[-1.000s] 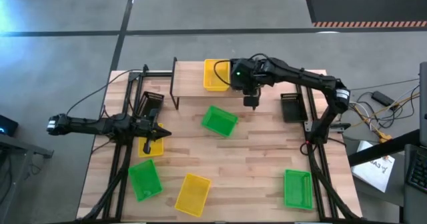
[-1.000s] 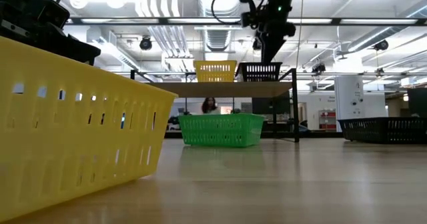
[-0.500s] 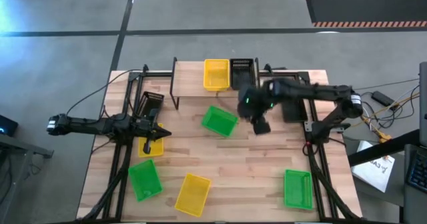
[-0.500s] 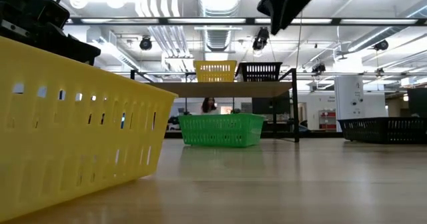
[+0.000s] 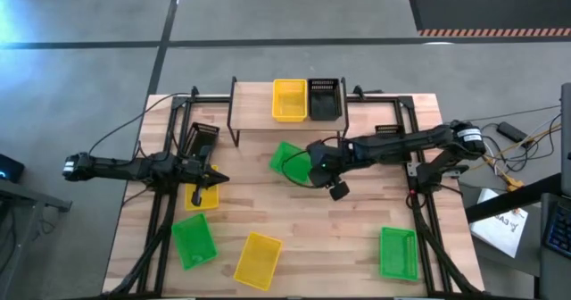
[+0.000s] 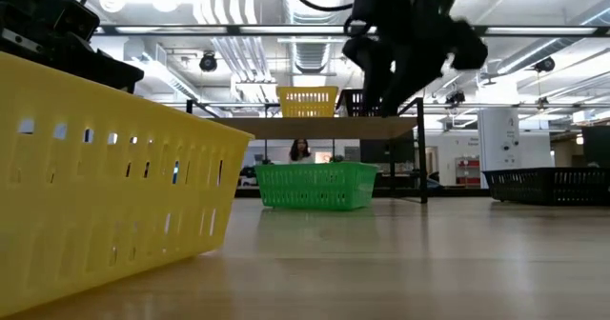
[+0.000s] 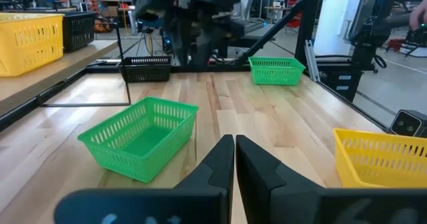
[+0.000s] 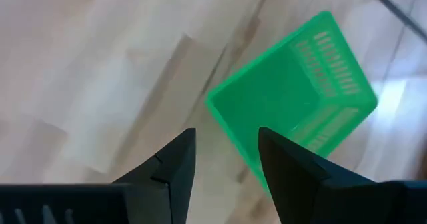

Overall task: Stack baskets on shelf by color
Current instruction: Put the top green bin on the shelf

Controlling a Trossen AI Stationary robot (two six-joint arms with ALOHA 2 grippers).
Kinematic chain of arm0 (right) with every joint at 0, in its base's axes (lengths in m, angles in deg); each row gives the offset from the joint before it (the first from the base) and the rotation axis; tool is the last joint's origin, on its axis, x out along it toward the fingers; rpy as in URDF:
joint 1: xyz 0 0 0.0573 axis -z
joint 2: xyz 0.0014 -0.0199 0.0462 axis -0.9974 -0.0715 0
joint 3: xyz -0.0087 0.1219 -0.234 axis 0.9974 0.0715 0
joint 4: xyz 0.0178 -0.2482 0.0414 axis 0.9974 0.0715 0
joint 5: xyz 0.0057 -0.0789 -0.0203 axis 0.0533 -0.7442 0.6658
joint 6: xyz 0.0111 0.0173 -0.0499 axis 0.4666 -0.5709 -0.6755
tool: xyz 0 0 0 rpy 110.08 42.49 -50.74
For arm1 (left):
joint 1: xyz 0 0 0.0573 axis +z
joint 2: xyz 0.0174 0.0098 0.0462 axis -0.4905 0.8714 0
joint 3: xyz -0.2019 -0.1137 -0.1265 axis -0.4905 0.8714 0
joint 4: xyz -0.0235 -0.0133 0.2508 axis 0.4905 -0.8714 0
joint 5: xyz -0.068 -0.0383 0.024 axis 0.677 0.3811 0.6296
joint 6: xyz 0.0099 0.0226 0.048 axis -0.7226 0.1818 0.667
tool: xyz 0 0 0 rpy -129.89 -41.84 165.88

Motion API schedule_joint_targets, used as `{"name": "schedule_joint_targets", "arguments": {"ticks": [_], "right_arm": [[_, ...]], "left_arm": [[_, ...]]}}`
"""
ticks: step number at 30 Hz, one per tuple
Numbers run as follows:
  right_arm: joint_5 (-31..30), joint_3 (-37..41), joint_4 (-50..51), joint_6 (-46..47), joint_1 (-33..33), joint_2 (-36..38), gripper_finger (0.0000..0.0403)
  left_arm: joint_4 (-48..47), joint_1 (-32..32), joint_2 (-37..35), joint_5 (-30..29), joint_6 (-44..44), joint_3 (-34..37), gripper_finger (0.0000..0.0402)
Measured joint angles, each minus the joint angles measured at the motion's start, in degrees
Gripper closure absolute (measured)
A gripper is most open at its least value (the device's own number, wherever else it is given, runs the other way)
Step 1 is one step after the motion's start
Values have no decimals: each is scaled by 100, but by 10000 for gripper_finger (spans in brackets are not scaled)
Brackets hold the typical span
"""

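The shelf (image 5: 254, 105) stands at the table's far side and carries a yellow basket (image 5: 289, 99) and a black basket (image 5: 325, 99) side by side. A green basket (image 5: 287, 162) sits on the table just in front of the shelf. My right gripper (image 5: 319, 170) hovers open above the right end of that green basket (image 8: 293, 97), touching nothing. My left gripper (image 7: 234, 159) waits shut at the table's left, over a yellow basket (image 5: 201, 195).
Other baskets lie on the table: green (image 5: 192, 242) and yellow (image 5: 257, 257) near the front left, green (image 5: 398, 251) front right, black (image 5: 201, 139) at the left and black (image 5: 390, 148) at the right under my right arm. The metal arm frames flank both sides.
My right gripper has left the shelf, where the black basket stays. It swung toward the near edge, then left and down toward the green basket in the middle. No basket has moved.
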Motion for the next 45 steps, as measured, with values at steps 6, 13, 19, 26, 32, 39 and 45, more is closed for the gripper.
{"name": "schedule_joint_targets", "arguments": {"ticks": [6,13,19,26,32,39,45], "right_arm": [[-25,470,-536,-511,276,-94,251],[25,605,-1099,-972,442,-729,273],[24,100,-1095,-1068,457,-1474,312],[612,-1264,22,-239,289,-1818,389],[1020,-2414,452,151,-37,-1801,394],[1339,-3361,1036,-13,-307,-1792,394],[1312,-3521,1334,-46,-322,-1792,394]], "left_arm": [[447,-2,-7,0,-112,0,402],[1336,0,-11,0,-1344,0,402],[1449,-2,-11,0,-1370,0,402],[2028,-2,-9,0,-1415,0,402],[3034,0,95,-299,-1973,0,402],[2893,-4,880,-259,-2119,-709,402],[1052,-5,2280,286,-1317,-2645,402]]}}
